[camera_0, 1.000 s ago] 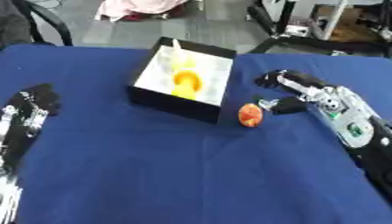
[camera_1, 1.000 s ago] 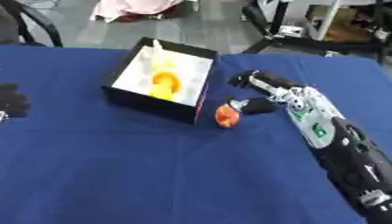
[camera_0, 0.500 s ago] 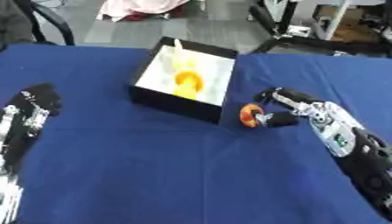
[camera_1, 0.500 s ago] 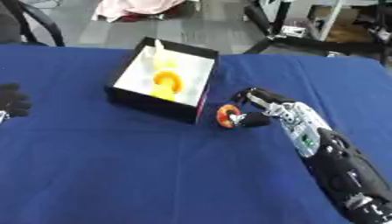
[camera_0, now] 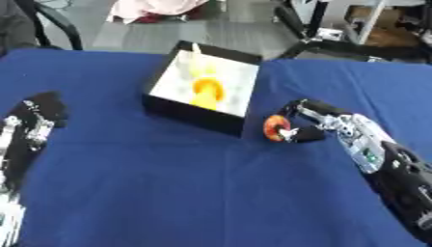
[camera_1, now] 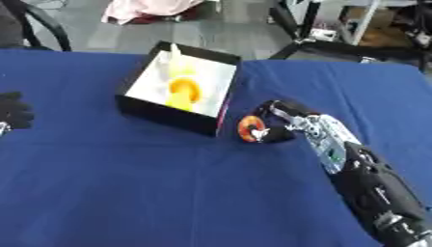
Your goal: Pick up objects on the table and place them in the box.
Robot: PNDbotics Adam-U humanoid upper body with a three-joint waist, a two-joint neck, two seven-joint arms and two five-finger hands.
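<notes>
A small orange and red round object [camera_0: 276, 128] lies on the blue table, just right of the black box [camera_0: 182, 112]. My right hand [camera_0: 310, 121] reaches in from the right with its fingers and thumb curled round the object. The box has a white inside [camera_0: 225, 80] and holds yellow and orange items [camera_0: 203, 90]. My left hand [camera_0: 38, 110] is held above the left edge of the table, apart from everything, and its fingers are too dark to read.
The blue cloth [camera_0: 185, 183] covers the whole table. Chairs and metal frames [camera_0: 325, 34] stand beyond the far edge, and a pink bundle [camera_0: 156, 8] lies on the floor behind the box.
My right hand has moved left and down to the round object and closed round it. The object has stayed in place beside the box. The left arm stays put.
</notes>
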